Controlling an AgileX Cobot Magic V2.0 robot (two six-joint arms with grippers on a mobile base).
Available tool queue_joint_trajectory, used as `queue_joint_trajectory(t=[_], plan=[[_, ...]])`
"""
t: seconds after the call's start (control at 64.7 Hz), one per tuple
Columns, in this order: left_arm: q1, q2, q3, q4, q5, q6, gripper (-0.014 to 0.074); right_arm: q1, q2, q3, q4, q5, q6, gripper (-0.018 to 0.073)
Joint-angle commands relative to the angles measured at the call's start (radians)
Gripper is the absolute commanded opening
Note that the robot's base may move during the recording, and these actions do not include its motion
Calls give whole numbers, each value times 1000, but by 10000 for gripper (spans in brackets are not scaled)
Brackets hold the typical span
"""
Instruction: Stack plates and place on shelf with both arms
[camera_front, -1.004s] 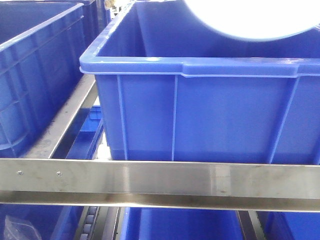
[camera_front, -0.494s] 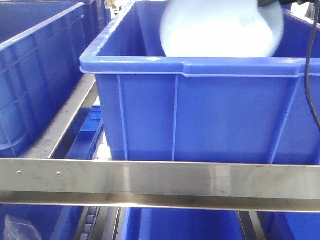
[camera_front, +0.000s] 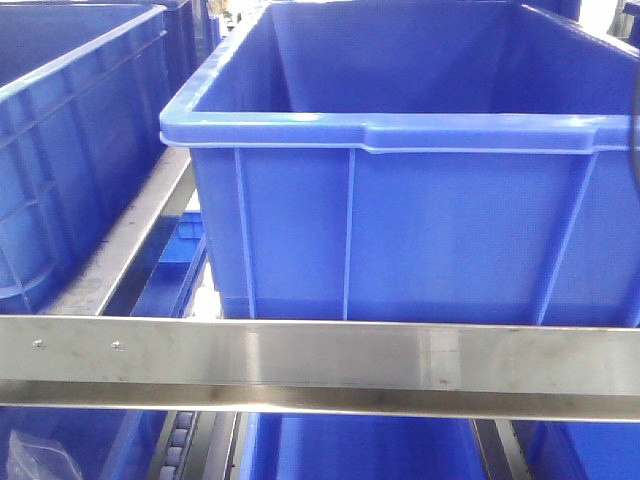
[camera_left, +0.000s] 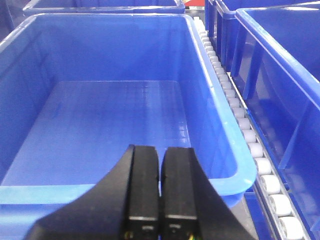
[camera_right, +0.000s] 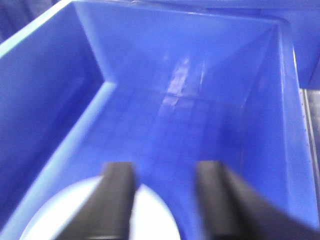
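**Grippers above blue crates on the steel rack**

Front view: a large blue moulded-plastic crate (camera_front: 420, 200) with a thick rolled rim stood on the brushed stainless-steel shelf (camera_front: 320, 360), whose long horizontal front rail carried small screws near its left end. A second blue crate (camera_front: 70, 140) stood to its left, with a steel side rail between them. Neither arm nor any plate appeared in this view.

Left wrist view: the left gripper (camera_left: 159, 192), with black flat fingers pressed together and nothing between them, hovered over the near rim of an open blue crate (camera_left: 100, 125) that had a grid-patterned floor. A track of small white rollers (camera_left: 250, 145) ran along that crate's right side, between it and a neighbouring blue crate (camera_left: 280, 65).

Right wrist view: the right gripper (camera_right: 167, 205) had its black fingers spread well apart, grasping nothing, inside a deep blue crate (camera_right: 175, 110). A round pale bluish-white glossy plate (camera_right: 100, 215) lay at the bottom left of the blurred picture, beneath the gripper, its rim passing behind the left finger. Whether it was one plate or two stacked could not be told.
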Motion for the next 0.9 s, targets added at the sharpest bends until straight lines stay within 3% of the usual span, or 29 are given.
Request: queue_joint_trajectory(t=[0.0, 0.216, 0.51, 0.881], plan=[[4, 2, -39, -3, -80, -4, 82, -5, -83, 6, -6, -50, -3, 189], [4, 2, -39, -3, -80, -4, 82, -5, -284, 194, -6, -55, -3, 44], [4, 2, -39, -3, -80, -4, 82, -5, -640, 446, -6, -54, -3, 48], [4, 2, -39, -3, -80, -4, 82, -5, -850, 512, 2, -34, -2, 49]])
